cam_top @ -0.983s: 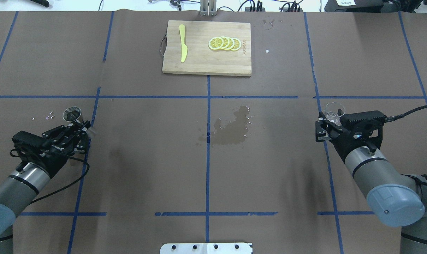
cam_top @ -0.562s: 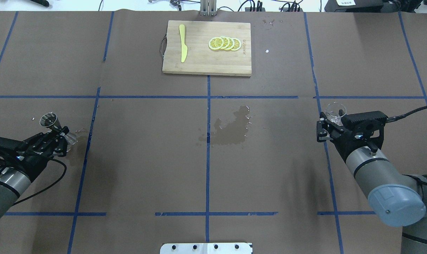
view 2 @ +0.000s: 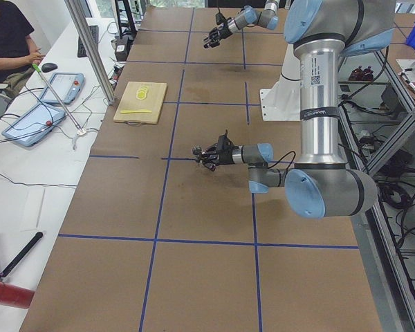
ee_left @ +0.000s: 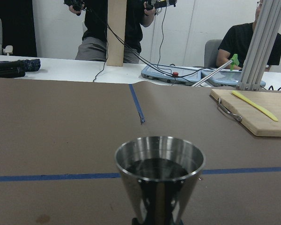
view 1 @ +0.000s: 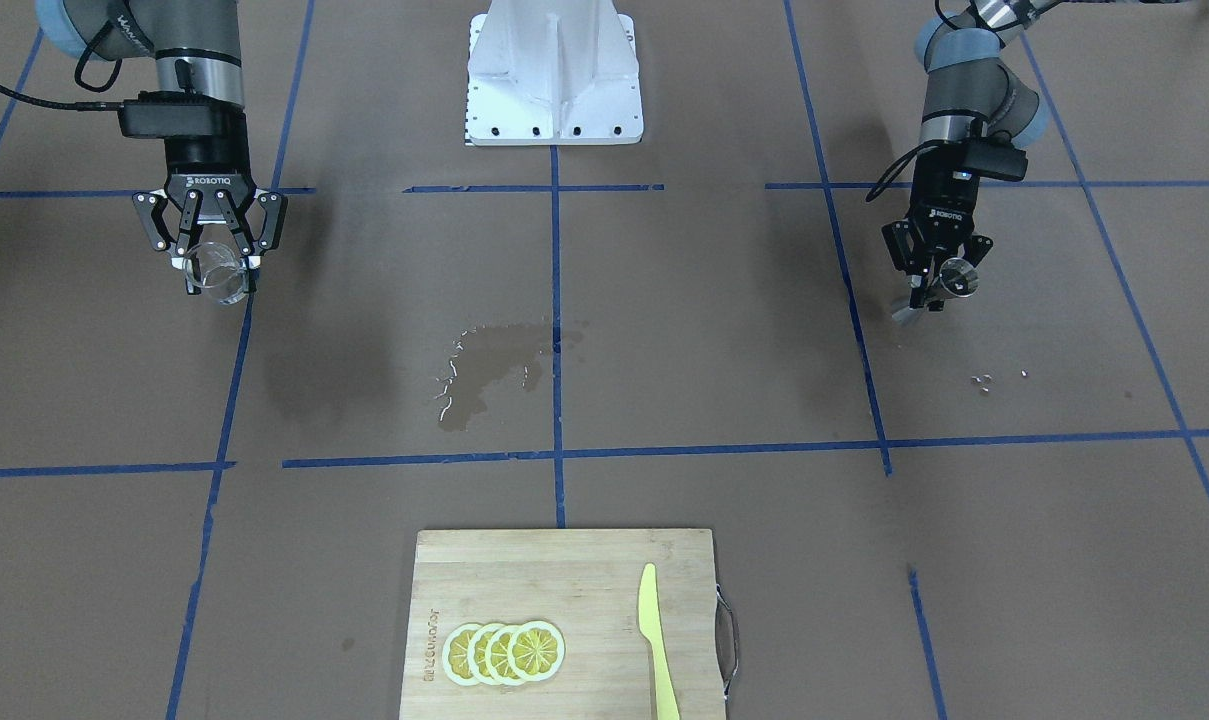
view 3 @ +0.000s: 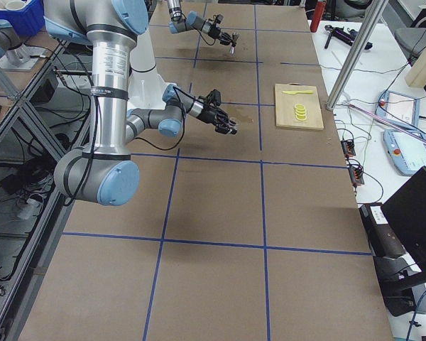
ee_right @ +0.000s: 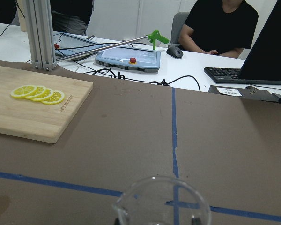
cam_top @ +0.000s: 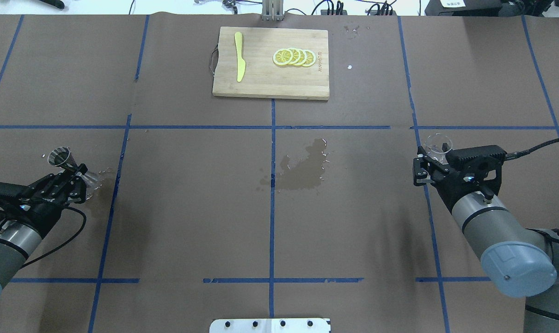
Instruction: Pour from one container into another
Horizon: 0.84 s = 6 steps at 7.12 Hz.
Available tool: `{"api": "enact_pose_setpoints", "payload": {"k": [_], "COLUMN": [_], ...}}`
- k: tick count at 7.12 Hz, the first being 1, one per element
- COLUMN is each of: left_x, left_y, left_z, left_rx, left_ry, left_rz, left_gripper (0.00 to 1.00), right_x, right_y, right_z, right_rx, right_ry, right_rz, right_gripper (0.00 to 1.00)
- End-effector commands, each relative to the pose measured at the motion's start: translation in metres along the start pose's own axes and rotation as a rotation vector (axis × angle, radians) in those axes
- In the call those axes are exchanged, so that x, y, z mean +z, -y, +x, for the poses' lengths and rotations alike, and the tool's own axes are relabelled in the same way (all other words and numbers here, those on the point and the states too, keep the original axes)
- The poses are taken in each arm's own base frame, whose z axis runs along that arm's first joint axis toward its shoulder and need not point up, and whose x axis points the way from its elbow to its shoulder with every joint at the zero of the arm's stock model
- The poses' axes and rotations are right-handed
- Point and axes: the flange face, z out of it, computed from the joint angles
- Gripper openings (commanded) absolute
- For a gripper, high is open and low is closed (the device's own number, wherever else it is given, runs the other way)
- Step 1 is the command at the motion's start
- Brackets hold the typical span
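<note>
Our left gripper (cam_top: 77, 172), pinching the jigger (cam_top: 61, 158), has drawn toward the table's (cam_top: 191, 208) left edge. Our right gripper (cam_top: 434, 158) clasps the cup (cam_top: 439, 143). The jigger holds liquid and the cup looks empty, so we judge the pouring done.

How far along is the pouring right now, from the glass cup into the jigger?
Gripping is done: the left gripper holds the jigger, the right gripper the glass cup. The cup looks empty and the jigger seems to hold liquid, so the pour may be over. They sit far apart, with a wet patch between. Likely left: setting both down.
</note>
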Motion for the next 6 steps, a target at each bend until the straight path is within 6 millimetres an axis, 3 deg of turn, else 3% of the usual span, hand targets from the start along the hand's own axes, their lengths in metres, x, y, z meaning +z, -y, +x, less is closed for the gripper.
{"api": "enact_pose_setpoints", "payload": {"k": [1,6], "left_x": [0.003,0.0], "left_y": [-0.002,-0.02], "left_z": [0.007,0.023], "left_rx": [0.02,0.032], "left_ry": [-0.002,-0.027], "left_rz": [0.005,-0.021], "left_gripper": [0.0,0.0], "right_x": [0.0,-0.001], "right_y": [0.0,0.001], "right_z": [-0.001,-0.004], "right_rx": [0.002,0.006], "right_ry": [0.002,0.008], "right_rz": [0.0,0.0], "right_gripper": [0.0,0.0]}}
